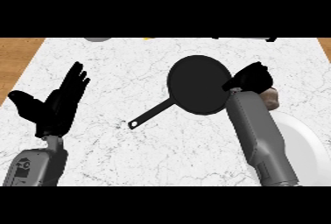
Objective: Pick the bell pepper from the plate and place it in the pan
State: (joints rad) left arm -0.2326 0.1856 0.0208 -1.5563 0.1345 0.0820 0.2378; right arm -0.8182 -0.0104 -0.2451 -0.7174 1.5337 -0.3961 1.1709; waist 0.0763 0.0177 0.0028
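Right robot hand (251,78) curled on bell pepper (270,98) by pan (199,84) rim; left robot hand (57,104) open, resting.

You've got two grey forearms coming up from the lower edge, each ending in a black hand. Left forearm (35,167): smooth grey shell, darker grey panel on its side with a small round black-and-white marking, narrow grey wrist. Left hand (55,107): matte black all over, long slim fingers, thick thumb. Right forearm (260,139): longer boxy grey casing, lighter top face, darker side, seam near the elbow end. Right hand (251,78): same matte black, no markings visible.
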